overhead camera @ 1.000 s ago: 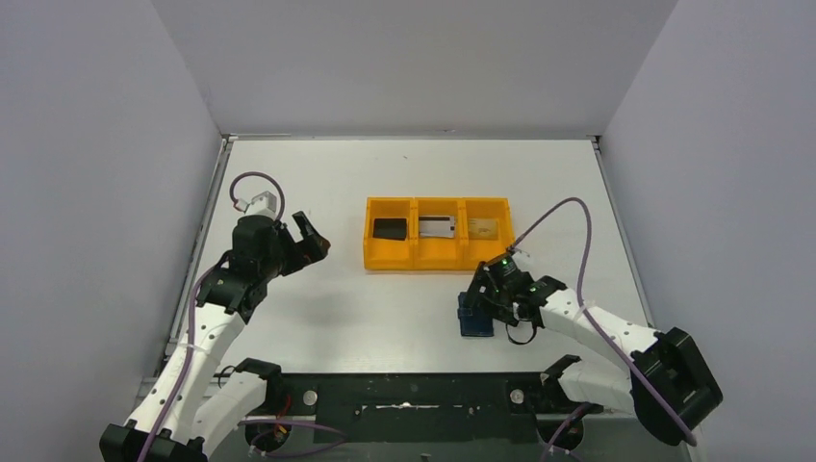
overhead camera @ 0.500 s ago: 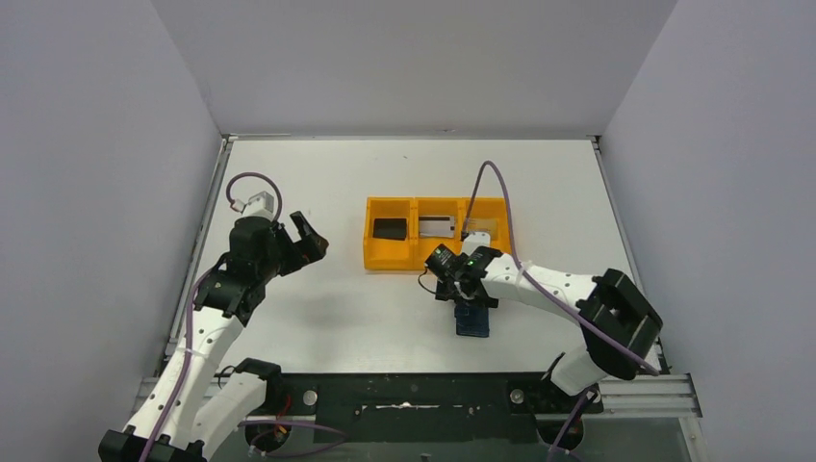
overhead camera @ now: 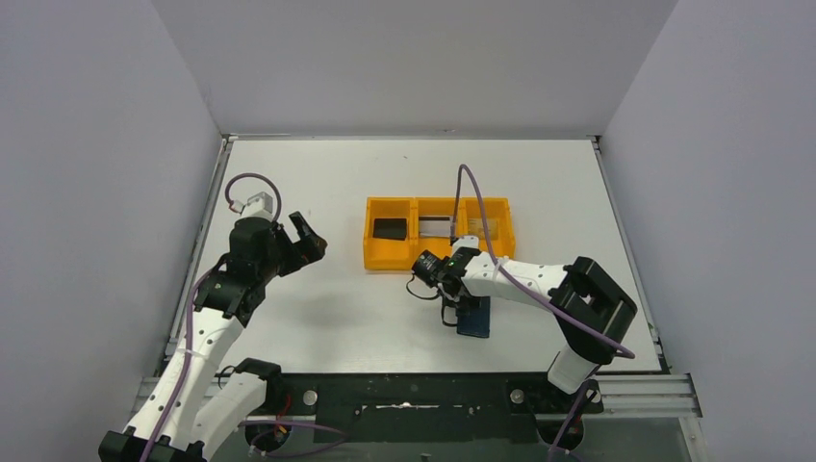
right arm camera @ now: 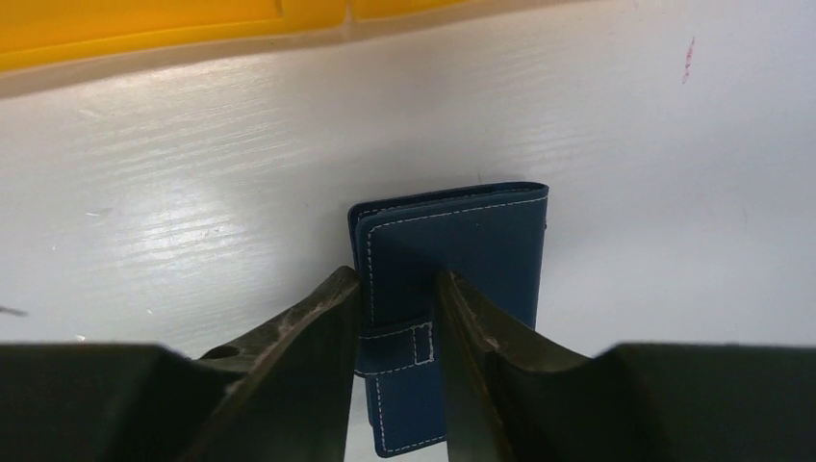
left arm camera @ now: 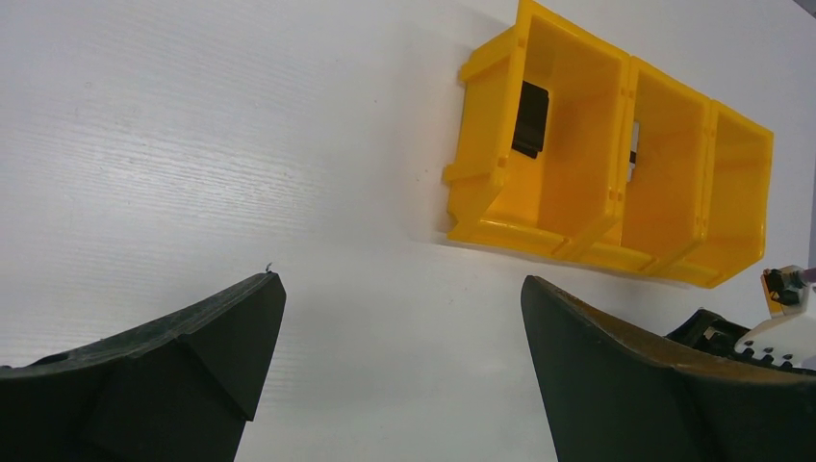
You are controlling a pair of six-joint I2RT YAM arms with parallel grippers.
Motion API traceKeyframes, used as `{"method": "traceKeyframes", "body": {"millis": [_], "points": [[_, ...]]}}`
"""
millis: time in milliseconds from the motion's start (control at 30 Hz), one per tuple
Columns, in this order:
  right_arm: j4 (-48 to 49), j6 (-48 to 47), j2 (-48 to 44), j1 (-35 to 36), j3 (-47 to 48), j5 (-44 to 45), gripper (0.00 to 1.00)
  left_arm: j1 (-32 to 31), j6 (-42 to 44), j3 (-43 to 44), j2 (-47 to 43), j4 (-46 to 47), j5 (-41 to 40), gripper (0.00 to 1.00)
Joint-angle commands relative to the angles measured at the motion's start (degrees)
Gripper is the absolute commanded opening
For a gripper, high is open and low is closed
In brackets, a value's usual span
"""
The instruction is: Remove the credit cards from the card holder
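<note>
the card holder (overhead camera: 474, 319) lies closed on the worktop (overhead camera: 327, 178), a little in front of the orange tray (overhead camera: 385, 260) and below its right compartment. it is in much the same spot as a second ago.

the right arm is what differs. a second ago it reaches in from the right with its wrist over the holder. now the arm is swung round, its wrist sits left of the holder and close to the tray's front wall, and the right tool (right arm camera: 395, 289) points down at the holder's left edge. its jaws are narrower than before, with only a slim gap. in the right wrist view the holder's edge and its small closing tab (right arm camera: 414, 342) show between the two fingers (right arm camera: 308, 337). whether they already pinch the flap or just straddle it, i cannot tell.

the credit cards rest in the tray: a black card (overhead camera: 390, 229) in the left compartment, a silver one (overhead camera: 436, 226) in the middle, and what looks like a tan one (overhead camera: 488, 227) on the right, partly behind the purple cable (overhead camera: 462, 197).

the left tool (overhead camera: 304, 241) hangs wide open over bare worktop left of the tray, holding nothing, and has barely moved.
</note>
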Motion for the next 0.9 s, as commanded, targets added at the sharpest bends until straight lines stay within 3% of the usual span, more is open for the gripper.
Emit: {"method": "traceKeyframes", "body": {"millis": [0, 167, 467, 867], "points": [[2.19, -0.86, -2.08, 0.53, 1.58, 1.52, 0.3, 0.28, 0.71, -0.21, -0.5, 1.8, -0.68, 0.97], [3.74, -2.39, -3.46, 0.55, 1.76, 0.07, 0.08, 0.27, 0.4, -0.24, -0.38, 1.87, -0.57, 0.97], [8.75, -5.04, -7.16, 0.9, 2.09, -5.29, 0.0, 0.28, -0.06, -0.32, -0.44, 1.83, -0.44, 0.97], [32.86, -4.41, -14.6, 0.15, -5.85, -27.04, 0.01, 0.27, -0.67, -0.3, -0.49, 1.9, -0.13, 0.97]]}}
